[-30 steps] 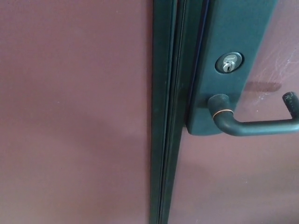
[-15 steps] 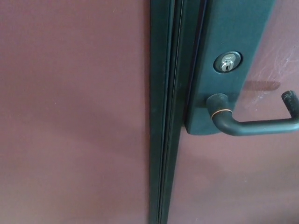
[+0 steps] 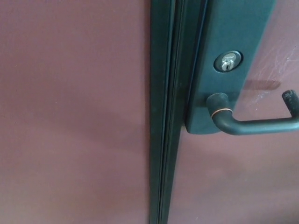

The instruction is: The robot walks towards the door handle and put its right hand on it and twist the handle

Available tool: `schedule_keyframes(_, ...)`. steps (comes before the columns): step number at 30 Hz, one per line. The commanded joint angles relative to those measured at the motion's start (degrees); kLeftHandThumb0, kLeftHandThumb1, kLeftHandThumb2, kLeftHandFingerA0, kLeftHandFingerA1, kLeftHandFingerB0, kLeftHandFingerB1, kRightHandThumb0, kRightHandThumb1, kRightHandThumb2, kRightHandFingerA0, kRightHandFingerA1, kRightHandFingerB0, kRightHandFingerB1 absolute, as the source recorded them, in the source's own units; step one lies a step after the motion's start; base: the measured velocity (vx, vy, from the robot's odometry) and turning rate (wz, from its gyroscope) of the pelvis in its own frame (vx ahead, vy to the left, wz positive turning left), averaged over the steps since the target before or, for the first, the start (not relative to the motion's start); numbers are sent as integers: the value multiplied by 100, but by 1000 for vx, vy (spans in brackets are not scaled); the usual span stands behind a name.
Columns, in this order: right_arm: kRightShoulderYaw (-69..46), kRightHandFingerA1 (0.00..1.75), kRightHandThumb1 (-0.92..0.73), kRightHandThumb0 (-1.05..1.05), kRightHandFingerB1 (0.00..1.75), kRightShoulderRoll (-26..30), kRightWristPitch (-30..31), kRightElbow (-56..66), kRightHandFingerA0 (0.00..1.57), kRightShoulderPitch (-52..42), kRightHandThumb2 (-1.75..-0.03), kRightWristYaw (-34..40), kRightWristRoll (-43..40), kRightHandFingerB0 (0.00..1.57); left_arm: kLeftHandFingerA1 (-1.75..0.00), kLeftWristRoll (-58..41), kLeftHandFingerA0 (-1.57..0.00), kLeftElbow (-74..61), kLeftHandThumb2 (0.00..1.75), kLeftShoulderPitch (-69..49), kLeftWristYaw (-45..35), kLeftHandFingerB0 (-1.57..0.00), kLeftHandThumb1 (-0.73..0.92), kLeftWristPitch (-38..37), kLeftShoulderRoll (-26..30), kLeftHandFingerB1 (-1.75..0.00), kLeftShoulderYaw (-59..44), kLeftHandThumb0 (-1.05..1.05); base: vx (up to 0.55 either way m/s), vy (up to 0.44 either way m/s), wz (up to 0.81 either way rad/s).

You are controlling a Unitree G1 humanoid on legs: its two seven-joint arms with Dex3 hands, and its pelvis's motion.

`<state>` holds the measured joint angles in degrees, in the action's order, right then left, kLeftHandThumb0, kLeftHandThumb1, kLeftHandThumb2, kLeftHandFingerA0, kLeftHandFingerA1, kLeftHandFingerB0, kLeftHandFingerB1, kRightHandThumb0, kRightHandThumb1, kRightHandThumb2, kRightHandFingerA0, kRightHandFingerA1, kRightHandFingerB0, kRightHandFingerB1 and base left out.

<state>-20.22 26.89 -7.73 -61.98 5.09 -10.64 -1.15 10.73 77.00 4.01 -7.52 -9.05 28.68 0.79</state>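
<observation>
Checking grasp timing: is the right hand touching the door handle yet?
Apart. The head view shows the door handle bare along its visible length, with no robot hand in the picture.

the door handle [image 3: 254,125] is a dark lever of matte metal, sitting in the right half of the head view. its round neck comes out of the lower end of a tall dark green backplate [image 3: 229,60], with a thin worn ring of coppery colour around the neck just where it bends. from that bend the lever runs roughly level toward the right edge of the picture, where its end turns back up toward the door in a short stub with a scuffed tip. on the plate just above the neck sits a round keyhole cylinder [image 3: 227,61] with a bright silver face.
</observation>
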Motion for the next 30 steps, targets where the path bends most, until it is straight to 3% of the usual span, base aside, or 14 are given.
schedule_keyframes(1, -120, 56, -40, -43, 51, 16, -330, 1440, 35, -85, -77, 71, -279, 28, -70, 35, -80, -46, 57, -35, -103, -59, 50, -145, 67, -63, -6, -23, 0, 0, 0)
schedule_keyframes(2, -132, 56, -40, -43, 51, 0, -276, 1531, 35, -119, -77, 74, -273, 28, -70, 35, -80, -45, 57, -35, -103, -59, 50, -147, 67, -63, -6, -23, 0, 0, 0)
schedule_keyframes(3, -270, 62, -35, -44, 56, -43, 11, 3290, 36, -531, -77, 88, -427, 32, -70, 35, -78, -45, 58, -51, -106, -59, 50, -160, 76, -63, -9, -23, 0, 0, 0)
schedule_keyframes(5, -414, 62, -32, -44, 57, -58, 280, 4745, 37, -821, -77, 92, -565, 32, -70, 37, -78, -39, 58, -44, -106, -59, 50, -155, 90, -63, -11, -23, 0, 0, 0)
schedule_keyframes(8, -451, 62, -32, -44, 57, -89, 402, 4974, 37, -882, -77, 88, -562, 32, -70, 40, -78, -38, 58, -48, -106, -59, 50, -155, 92, -63, -10, -23, 0, 0, 0)
schedule_keyframes(12, -723, 63, -35, -58, 56, 107, 760, 6834, 39, -1083, -77, -191, -1021, 34, -70, 31, -78, -7, 58, -51, -99, -60, 50, -80, 82, -63, -28, -23, 0, 0, 0)
schedule_keyframes(18, -816, 63, -35, -59, 57, 141, 831, 7376, 40, -1266, -79, -311, -1035, 35, -70, 41, -78, -10, 58, -94, -111, -60, 50, -98, 104, -63, -18, -23, 0, 0, 0)
schedule_keyframes(19, -825, 58, -48, -56, 51, 151, 837, 7790, 43, -1310, -54, -315, -1097, 43, -70, 55, -79, -2, 57, -65, -117, -60, 50, -91, 112, -63, -8, -23, 0, 0, 0)
schedule_keyframes(30, -948, 57, -46, -64, 46, 389, 1271, 9492, 49, -1695, -54, -646, -1557, 50, -69, 96, -79, -1, 56, -94, -131, -60, 51, -101, 114, -62, 36, -25, 0, 0, 0)
